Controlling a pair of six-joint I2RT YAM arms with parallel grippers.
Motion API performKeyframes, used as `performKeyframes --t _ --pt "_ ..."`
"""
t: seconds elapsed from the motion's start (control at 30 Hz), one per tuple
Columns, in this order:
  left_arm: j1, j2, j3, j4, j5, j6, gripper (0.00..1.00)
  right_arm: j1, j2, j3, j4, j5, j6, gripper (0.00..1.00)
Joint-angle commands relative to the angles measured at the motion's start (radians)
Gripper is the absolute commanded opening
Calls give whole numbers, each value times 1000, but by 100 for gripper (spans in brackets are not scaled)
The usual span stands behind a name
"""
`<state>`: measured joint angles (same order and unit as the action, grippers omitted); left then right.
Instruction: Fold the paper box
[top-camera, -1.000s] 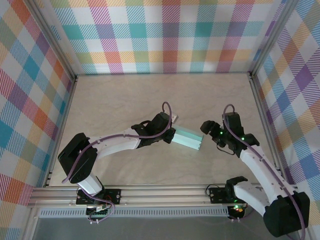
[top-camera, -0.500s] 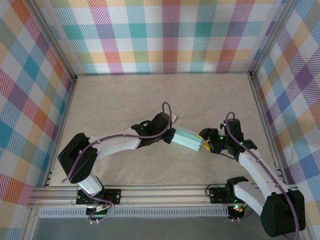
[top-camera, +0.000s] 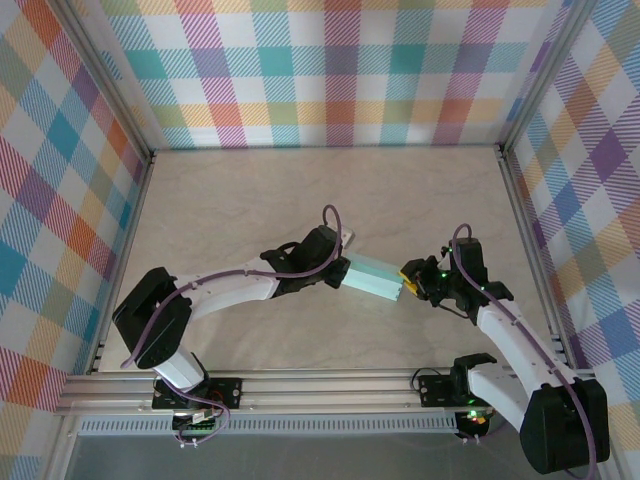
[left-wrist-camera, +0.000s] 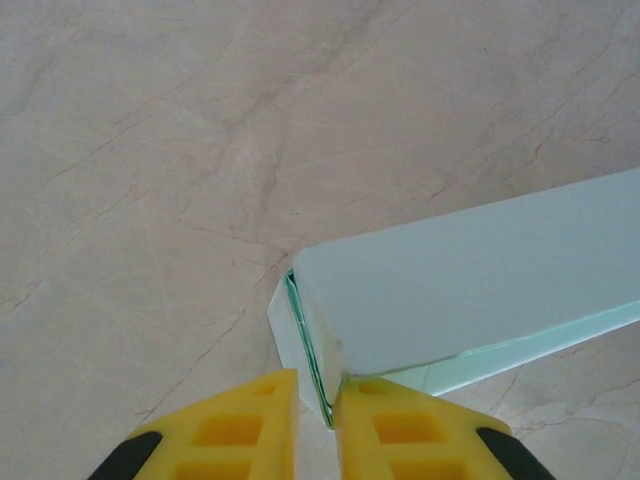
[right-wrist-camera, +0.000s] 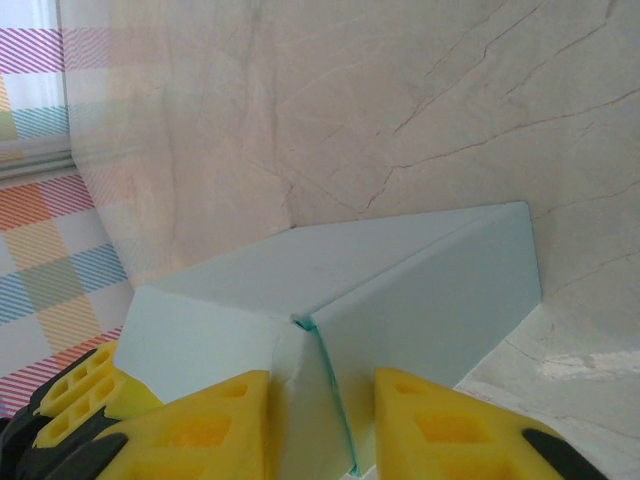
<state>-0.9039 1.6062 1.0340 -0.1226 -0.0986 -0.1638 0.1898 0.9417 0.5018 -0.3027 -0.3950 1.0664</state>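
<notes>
The paper box (top-camera: 374, 277) is a small pale mint-green closed box, held just above the middle of the table between the two arms. My left gripper (top-camera: 346, 272) is at its left end. In the left wrist view the yellow fingers (left-wrist-camera: 250, 425) are slightly apart around the thin edge of the box (left-wrist-camera: 470, 290) at its end flap. My right gripper (top-camera: 407, 284) is at the right end. In the right wrist view its fingers (right-wrist-camera: 440, 425) straddle the corner of the box (right-wrist-camera: 330, 270) and touch both sides.
The beige marble-patterned table (top-camera: 250, 200) spreads around the box. Plaid walls stand at the back and on both sides, with aluminium rails (top-camera: 300, 385) along the near edge by the arm bases.
My right gripper has moved left from a short way off and come onto the right end of the box. The left gripper has opened a little, and the box has barely shifted.
</notes>
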Motion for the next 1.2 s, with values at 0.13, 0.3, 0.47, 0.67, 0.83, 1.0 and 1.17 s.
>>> performKeyframes --t 0.13,0.3,0.47,0.67,0.83,1.0,1.17 --pt "-14 -40 -49 -12 67 16 27 -1 16 -48 -20 28 12 24" --pt "-12 -83 -78 -5 60 46 43 0 19 -48 -12 32 11 24" --pt "-3 -117 -101 7 100 77 49 0 23 -55 -1 36 12 24" --pt "72 -153 -141 104 258 -23 59 -1 19 -54 -9 39 -5 24" --pt "152 -117 -111 164 334 -199 70 -1 23 -54 -2 38 -17 24" --pt "181 -28 -29 166 462 -302 63 -1 28 -50 -2 26 -23 24" --pt "183 40 17 146 520 -327 53 -1 22 -52 -9 35 -26 24"
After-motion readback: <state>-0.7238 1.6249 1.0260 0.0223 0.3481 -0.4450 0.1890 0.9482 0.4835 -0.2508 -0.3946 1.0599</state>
